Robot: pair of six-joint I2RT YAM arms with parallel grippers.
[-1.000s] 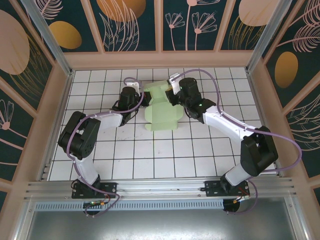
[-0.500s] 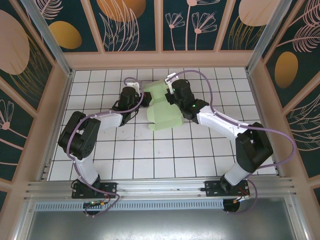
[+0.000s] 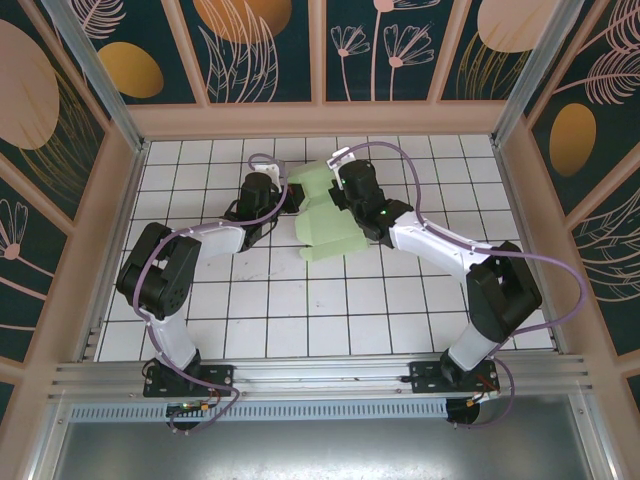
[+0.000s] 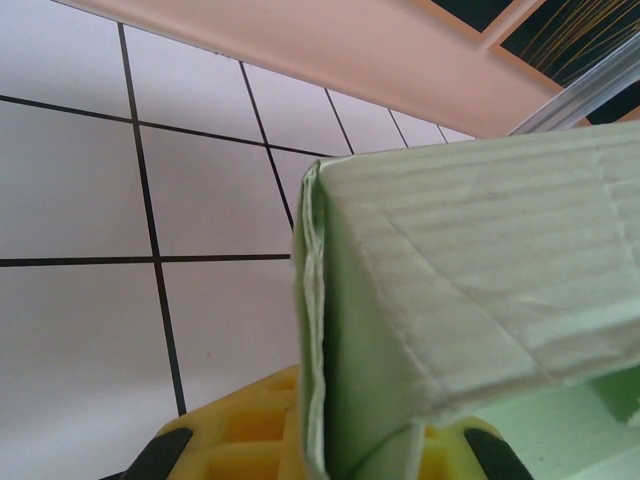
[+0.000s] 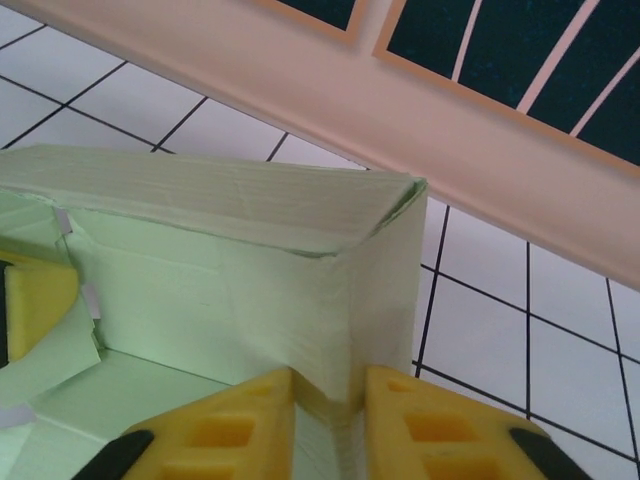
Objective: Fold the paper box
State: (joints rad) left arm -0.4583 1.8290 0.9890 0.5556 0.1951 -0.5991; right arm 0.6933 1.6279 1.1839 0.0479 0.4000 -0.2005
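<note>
The paper box (image 3: 330,228) is pale mint-green card, partly folded up, lying on the white tiles at the back middle of the table. My left gripper (image 3: 288,199) holds its left side. In the left wrist view the yellow fingers (image 4: 235,430) are shut on an upright wall of the paper box (image 4: 480,250). My right gripper (image 3: 337,190) is at the box's far right part. In the right wrist view that gripper (image 5: 330,400) has a raised corner wall of the paper box (image 5: 220,270) between its yellow pads (image 5: 440,430).
The peach back wall (image 3: 320,118) runs close behind the box. Peach side walls and metal posts (image 3: 95,70) frame the tiled floor (image 3: 300,310). Purple cables (image 3: 420,165) loop over both arms.
My right gripper has moved left along the box's far side, and the near part of the box has shifted and turned a little. The left arm has stayed where it was.
</note>
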